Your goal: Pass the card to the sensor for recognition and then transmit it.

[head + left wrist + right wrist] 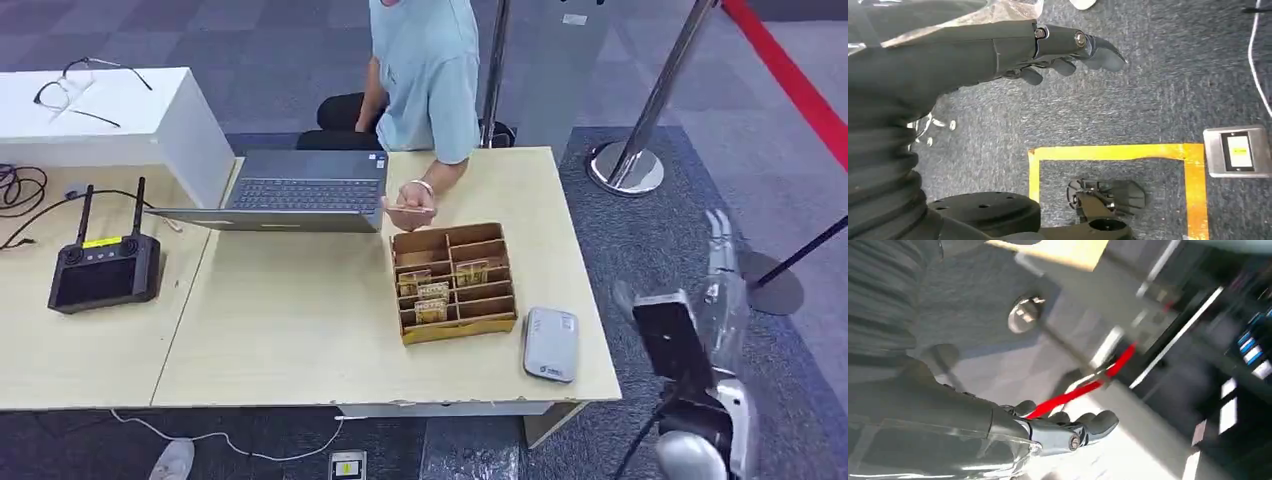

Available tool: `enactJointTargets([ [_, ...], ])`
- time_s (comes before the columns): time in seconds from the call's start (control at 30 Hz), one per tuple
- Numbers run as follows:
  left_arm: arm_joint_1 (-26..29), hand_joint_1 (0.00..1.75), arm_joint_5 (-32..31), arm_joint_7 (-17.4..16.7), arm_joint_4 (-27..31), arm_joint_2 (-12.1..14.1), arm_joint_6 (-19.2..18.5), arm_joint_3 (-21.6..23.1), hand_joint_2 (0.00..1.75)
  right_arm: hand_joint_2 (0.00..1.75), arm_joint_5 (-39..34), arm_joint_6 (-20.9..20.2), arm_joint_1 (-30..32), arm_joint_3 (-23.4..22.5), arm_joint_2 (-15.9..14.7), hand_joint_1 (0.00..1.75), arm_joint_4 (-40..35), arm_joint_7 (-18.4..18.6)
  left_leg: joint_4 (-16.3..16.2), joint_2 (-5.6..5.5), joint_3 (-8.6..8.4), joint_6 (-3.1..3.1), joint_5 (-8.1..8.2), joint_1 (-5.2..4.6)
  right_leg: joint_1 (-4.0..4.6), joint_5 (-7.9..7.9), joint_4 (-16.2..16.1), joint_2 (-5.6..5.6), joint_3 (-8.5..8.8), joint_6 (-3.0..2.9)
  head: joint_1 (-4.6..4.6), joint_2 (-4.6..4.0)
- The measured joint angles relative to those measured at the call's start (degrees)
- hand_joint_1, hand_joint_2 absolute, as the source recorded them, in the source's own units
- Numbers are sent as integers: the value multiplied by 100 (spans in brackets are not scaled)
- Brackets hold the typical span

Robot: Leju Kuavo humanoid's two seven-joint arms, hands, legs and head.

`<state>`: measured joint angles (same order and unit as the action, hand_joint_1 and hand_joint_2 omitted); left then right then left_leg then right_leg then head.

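While the right hand [1068,427] hangs off the table's right side with its fingers loosely curled and nothing in them, the task has not really begun for it; in the head view the right arm [700,370] stands at the lower right of the frame, beyond the table edge. The left hand [1068,50] is likewise empty, fingers slightly bent and apart, pointing down over grey carpet and a square of yellow floor tape [1193,185].

Nearest the right arm on the table [300,330] is the grey sensor [551,344], lying flat at the lower right corner. Just to its left sits the cardboard organiser [452,282], with cards [431,292] standing in its left and middle compartments. At the organiser's upper left, a person's hand [412,203] holds a thin card-like piece beside the open laptop [300,190]. A black controller [105,268] lies at far left.

To do the step well, I judge the right hand should reach to the person's hand, pinch the card held there, and carry it flat over the sensor's face. The card is thin, so a narrow pinch seems wiser than a broad grasp.
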<state>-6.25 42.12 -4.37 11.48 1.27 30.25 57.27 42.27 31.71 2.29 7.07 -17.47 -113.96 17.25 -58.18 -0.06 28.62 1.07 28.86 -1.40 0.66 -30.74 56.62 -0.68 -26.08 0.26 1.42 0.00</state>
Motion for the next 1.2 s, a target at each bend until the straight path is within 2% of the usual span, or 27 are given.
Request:
enactJointTargets([
  [0.13, -18, 0, -127, 2, 0, 13, -87, 114, 175, 175, 375, -856, -591, 748, -360, 0, 50, 310, 0, 3, 0, 0, 0, 0, 0, 0, 0, 1, -3, 0, -2, 0],
  [0.17, -19, 0, -151, -2, 2, 15, -98, 135, 175, 0, 465, -1057, -745, 941, -434, 0, 79, 362, 0, -1, 1, 0, 0, 0, 0, 0, 0, 0, -3, 0, 0, 0],
  [0.27, -20, 0, -194, -15, 0, 35, -142, 212, 175, 0, 645, -1399, -1154, 1377, -564, 0, 199, 470, 0, 0, 3, 0, 1, 0, 0, 0, 0, 0, -7, 0, -2, 0],
  [0.43, -22, 0, -251, -68, 0, 48, -179, 302, 175, 0, 749, -1569, -1605, 1947, -690, 0, 411, 515, 0, -1, 6, 0, 1, 1, 0, -1, 0, -1, -10, 0, -2, 0],
  [0.47, -22, 0, -253, -68, 0, 50, -179, 317, 175, 175, 752, -1571, -1659, 2023, -706, 0, 446, 522, 0, -1, 7, 0, 1, 1, 0, -1, 0, -1, -10, 0, -2, 0],
  [0.67, -27, 0, -326, -105, 0, 70, -223, 415, 175, 175, 773, -1578, -2005, 2421, -767, 0, 757, 575, 2, 2, 10, 0, 1, 1, 2, -1, 1, 2, -13, -1, -4, 0],
  [0.83, -30, 0, -380, -105, 2, 76, -225, 498, 175, 175, 741, -1403, -2404, 2637, -745, 0, 1141, 539, 0, 1, 9, -1, 0, 1, 1, 0, 2, 0, -11, 0, -2, 0],
  [0.87, -31, 0, -380, -105, 2, 76, -223, 507, 175, 175, 738, -1396, -2446, 2668, -738, 35, 1198, 537, 1, 1, 9, -1, 0, 1, 1, 0, 1, 0, -11, 0, 0, 0],
  [0.93, -30, 0, -380, -105, 0, 79, -223, 531, 175, 175, 738, -1392, -2501, 2723, -725, 38, 1305, 535, 0, 0, 11, -1, 0, 1, 1, -1, 2, 0, -11, 0, 0, 0],
  [1.0, -30, 0, -391, -103, 0, 83, -221, 535, 175, 175, 667, -1394, -2558, 2768, -712, 105, 1405, 503, 0, 1, 13, 0, 1, 0, 1, -1, 1, 0, -12, 0, -2, 0],
  [1.03, -32, 0, -400, -103, 0, 85, -218, 540, 175, 175, 631, -1390, -2612, 2808, -697, 131, 1487, 463, 0, 1, 12, 0, 1, 0, 1, -1, 1, 1, -13, 0, -2, 0],
  [1.07, -35, 0, -409, -101, 2, 85, -218, 544, 175, 175, 603, -1377, -2661, 2845, -673, 110, 1578, 424, 0, 2, 12, 0, 1, 0, 1, -1, 1, 1, -13, 0, -2, 0],
  [1.2, -42, 0, -428, -68, 2, 85, -197, 584, 175, 175, 489, -1178, -2866, 2994, -531, 101, 1936, 264, 0, 0, 12, 0, 1, 0, 1, -1, 1, 0, -13, 0, -2, 0],
])
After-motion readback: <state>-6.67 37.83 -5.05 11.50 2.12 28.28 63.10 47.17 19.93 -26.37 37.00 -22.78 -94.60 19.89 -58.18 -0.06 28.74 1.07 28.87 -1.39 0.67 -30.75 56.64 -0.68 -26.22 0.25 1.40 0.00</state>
